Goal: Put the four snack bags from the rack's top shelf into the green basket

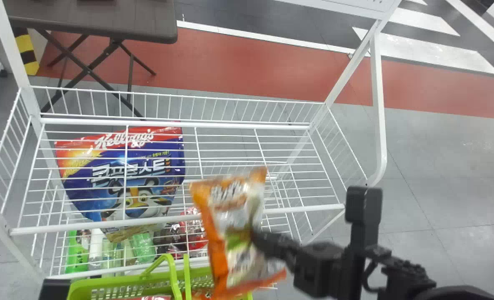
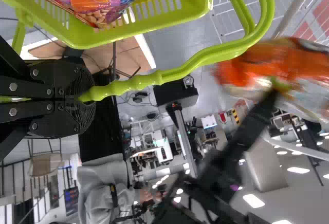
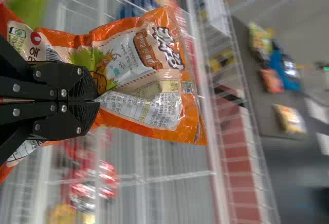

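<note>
The left end effector (image 2: 88, 96) pinches the handle (image 2: 205, 58) of the green basket (image 1: 122, 285), probably to steady it for the drop. Near the basket's right end, the right end effector (image 3: 96, 100) pinches the snack bag (image 3: 149, 75) mid-body, likely so it clears the basket's rim. The bag looks puffy, orange and white, its shiny wrapper creased.
</note>
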